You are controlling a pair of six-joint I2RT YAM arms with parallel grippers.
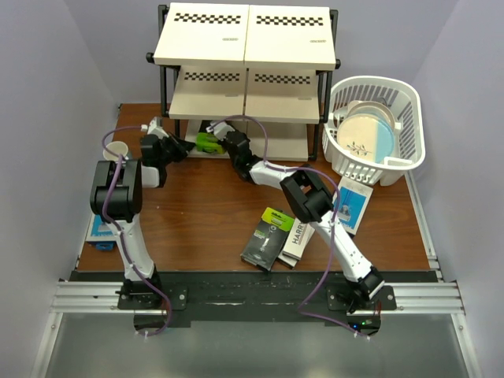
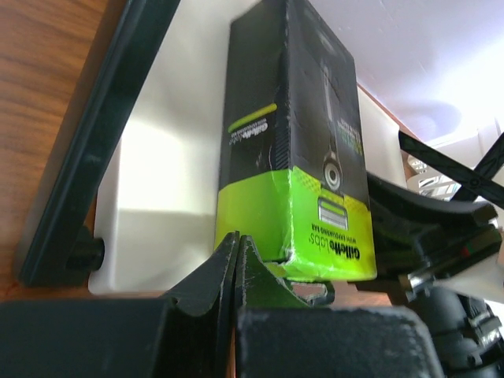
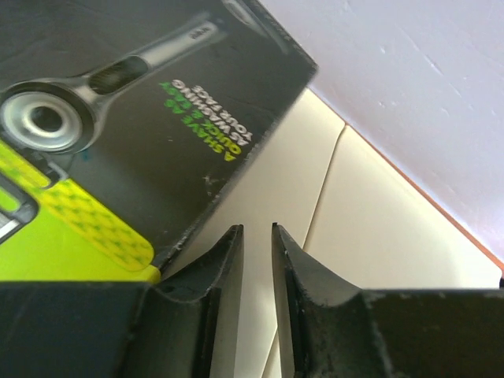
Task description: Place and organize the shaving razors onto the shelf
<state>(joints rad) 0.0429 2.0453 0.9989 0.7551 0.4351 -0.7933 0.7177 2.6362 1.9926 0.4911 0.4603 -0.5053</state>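
At the shelf's bottom board [image 2: 165,181], the closed left claw [image 2: 238,250] is touching the box [image 2: 287,142]; the right claw [image 3: 257,235] is gaping slightly, empty. Slow, square pushing is looking wisest.

We count 2 blk/lime razor boxes [image 1: 268,236], 2 blue/white boxes [image 1: 353,205], just 1 HARRY'S box [image 1: 298,240] in view, 1 shelf [image 1: 244,35], 1 basket [image 1: 409,150], at least 2 plates, 1 cup [image 1: 116,150].

The top view looks down from high, shelf [image 1: 244,35] at upper centre — both wrist views sit low, very near the same black-green box [image 2: 291,157], facing the shelf.
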